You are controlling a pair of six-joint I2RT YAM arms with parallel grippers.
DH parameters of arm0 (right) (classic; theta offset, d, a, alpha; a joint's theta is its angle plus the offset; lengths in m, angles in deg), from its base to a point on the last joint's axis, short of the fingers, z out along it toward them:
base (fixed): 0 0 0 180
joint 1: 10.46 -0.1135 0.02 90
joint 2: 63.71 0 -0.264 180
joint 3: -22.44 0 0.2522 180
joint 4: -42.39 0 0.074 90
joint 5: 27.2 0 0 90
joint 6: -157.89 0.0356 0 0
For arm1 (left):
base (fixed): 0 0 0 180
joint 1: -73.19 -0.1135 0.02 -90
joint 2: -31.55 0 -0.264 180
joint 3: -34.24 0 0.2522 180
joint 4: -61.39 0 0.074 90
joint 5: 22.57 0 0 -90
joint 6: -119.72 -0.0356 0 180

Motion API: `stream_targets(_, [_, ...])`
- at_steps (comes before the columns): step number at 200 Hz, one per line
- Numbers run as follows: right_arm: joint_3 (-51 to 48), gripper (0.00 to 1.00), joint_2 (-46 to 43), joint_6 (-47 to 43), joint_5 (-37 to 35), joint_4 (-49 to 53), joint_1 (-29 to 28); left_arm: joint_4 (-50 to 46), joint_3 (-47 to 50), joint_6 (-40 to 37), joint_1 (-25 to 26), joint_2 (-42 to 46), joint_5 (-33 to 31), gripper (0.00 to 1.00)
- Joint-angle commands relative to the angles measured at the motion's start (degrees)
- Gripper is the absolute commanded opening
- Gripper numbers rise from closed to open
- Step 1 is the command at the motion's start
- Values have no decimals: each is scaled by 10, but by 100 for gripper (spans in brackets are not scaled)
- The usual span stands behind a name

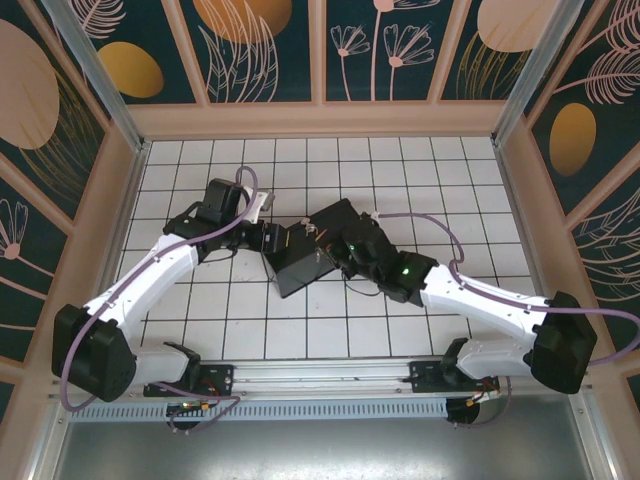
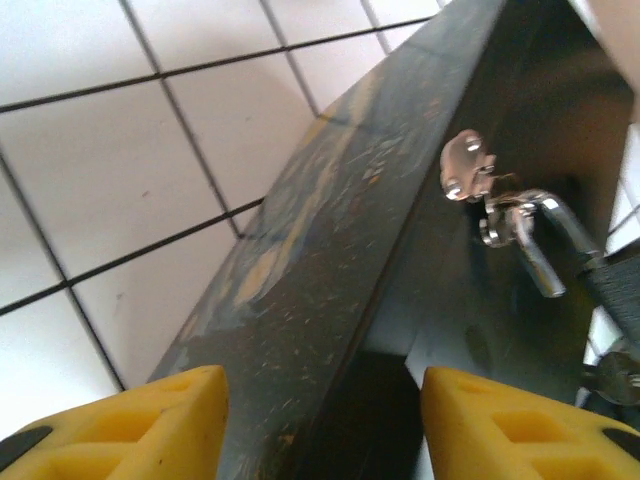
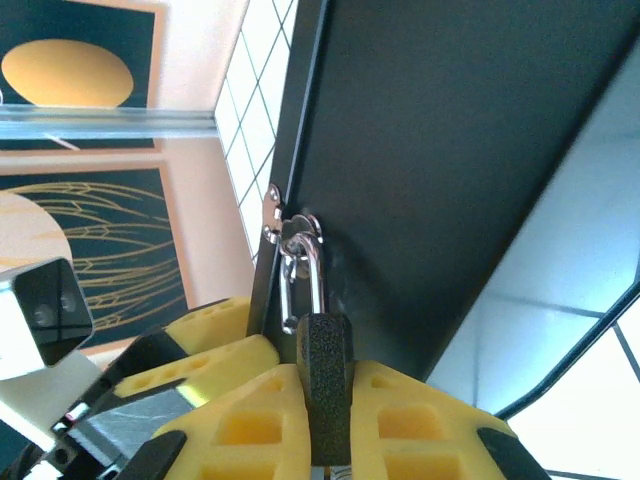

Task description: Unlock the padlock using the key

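Clamping the padlock (image 3: 326, 350) between its 2 yellow fingers, the right claw (image 3: 325, 400) holds it out straight from the black box (image 3: 440, 150), its loop (image 3: 303, 275) threaded through the box's latch ring (image 3: 272, 215), likely to steady it. The left claw (image 2: 325, 420) stands apart, 1 finger either side of the lid edge, open over the end of the box; whether it presses or braces it I cannot tell.
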Motion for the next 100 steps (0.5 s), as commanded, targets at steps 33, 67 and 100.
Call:
stream_targets(33, [-26,0,29,52,-205,-56,-47,30,4,-3,48,-17,111,47])
stream_targets(67, [-21,0,43,36,-256,-54,-37,24,8,3,60,-24,85,39])
stream_targets(100, [1,0,70,-7,-220,-70,-14,28,12,8,74,-32,88,36])
